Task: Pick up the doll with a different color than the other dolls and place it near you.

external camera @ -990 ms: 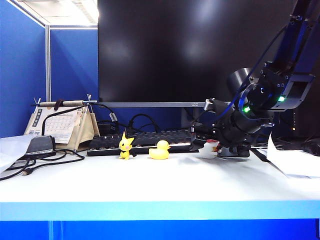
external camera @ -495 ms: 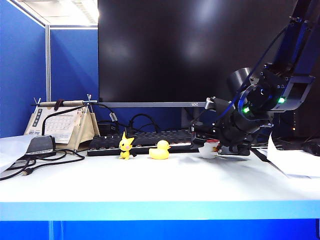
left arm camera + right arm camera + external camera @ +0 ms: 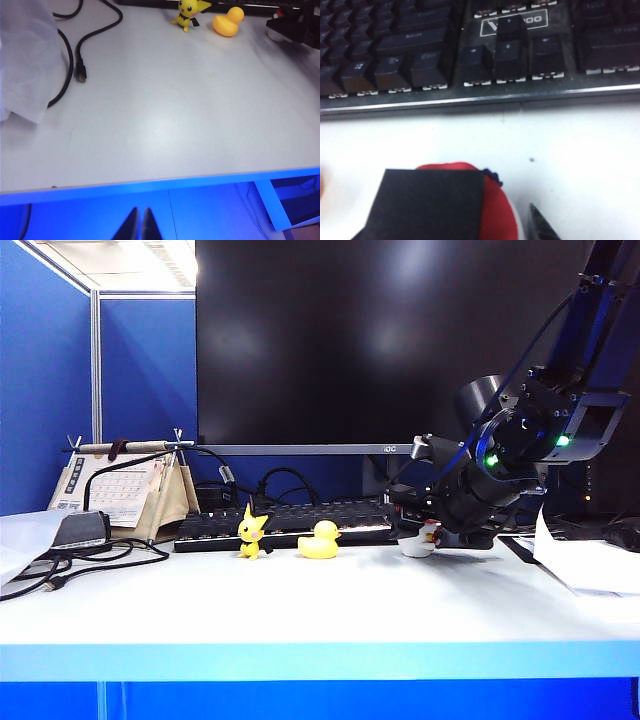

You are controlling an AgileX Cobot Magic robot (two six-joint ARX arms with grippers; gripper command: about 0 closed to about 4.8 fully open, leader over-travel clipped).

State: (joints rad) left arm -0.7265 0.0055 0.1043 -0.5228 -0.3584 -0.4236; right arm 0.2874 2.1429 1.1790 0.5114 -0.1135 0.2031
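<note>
The right arm comes down from the upper right of the exterior view, its wrist bent low so the right tool [image 3: 425, 537] sits just above the counter [image 3: 320, 605], reaching toward the middle. Its jaws stand partly apart around the white doll [image 3: 418, 543]; a firm grip cannot be told. The left tool [image 3: 139, 226] hangs off the counter's front edge, fingertips pressed together.
</note>
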